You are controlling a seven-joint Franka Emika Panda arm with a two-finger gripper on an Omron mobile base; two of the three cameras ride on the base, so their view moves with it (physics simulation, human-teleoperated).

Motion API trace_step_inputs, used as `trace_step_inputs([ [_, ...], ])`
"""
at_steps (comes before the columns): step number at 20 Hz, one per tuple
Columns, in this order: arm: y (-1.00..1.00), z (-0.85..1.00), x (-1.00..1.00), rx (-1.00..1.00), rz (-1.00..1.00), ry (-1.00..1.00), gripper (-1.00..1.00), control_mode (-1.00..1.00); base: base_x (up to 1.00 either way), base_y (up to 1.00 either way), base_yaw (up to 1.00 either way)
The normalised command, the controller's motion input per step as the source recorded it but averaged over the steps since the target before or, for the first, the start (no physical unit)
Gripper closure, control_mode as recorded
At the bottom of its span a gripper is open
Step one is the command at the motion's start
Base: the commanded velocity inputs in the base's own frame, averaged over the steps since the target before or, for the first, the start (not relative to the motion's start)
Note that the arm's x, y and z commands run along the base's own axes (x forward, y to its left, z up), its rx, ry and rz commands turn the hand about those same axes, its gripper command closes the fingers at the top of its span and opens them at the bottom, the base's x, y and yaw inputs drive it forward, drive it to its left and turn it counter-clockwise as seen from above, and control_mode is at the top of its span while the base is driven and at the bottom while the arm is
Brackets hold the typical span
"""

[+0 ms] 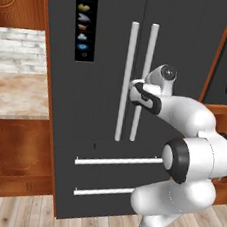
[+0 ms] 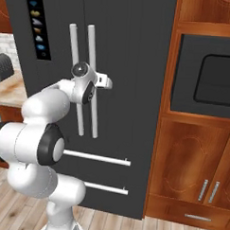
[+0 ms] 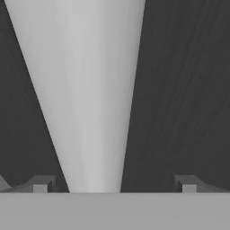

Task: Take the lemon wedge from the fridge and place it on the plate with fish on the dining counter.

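Fridge (image 1: 98, 134): big dark-grey French-door unit, both doors shut, two drawers below, each with a silver bar across it.
Cabinets (image 2: 195, 168): reddish wood to the right of the fridge, a dark oven (image 2: 206, 76) set in above two doors with small silver pulls.
Counter (image 1: 14, 96): marbled beige top to the left of the fridge, pale brick wall behind it, wood cabinets under it.
Floor (image 1: 17, 214): light wood planks.
Arm (image 1: 191, 155): white, dark joints, rising in front of the fridge and reaching forward to the door handles.
Handles (image 1: 125, 81): two long silver vertical bars, side by side at the seam between the doors.
Icon panel (image 1: 85, 19): dark strip with small coloured icons, high on the left door.
Gripper (image 3: 114, 184): jaws spread wide, one dark fingertip (image 3: 41, 183) left of a silver bar and one right of it, neither touching it in the hand view; the bar sits nearer the left tip. In the right base view the hand is up against the right-hand handle (image 2: 92, 78), about halfway down it.
Lemon wedge: cannot tell where it is, the fridge doors are closed over the inside.
Toaster-like dark box (image 2: 3, 67): on the counter by the left edge of the right base view.
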Motion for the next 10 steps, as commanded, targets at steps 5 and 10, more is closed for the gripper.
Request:
trace_step_inputs([
  [5,0.0,-0.09,0.4,0.0,0.0,0.0,1.0,-1.0,0.0,0.0,0.0],
  [10,-0.05,0.0,-0.22,0.0,0.0,-0.01,1.0,-1.0,0.0,0.0,0.0],
])
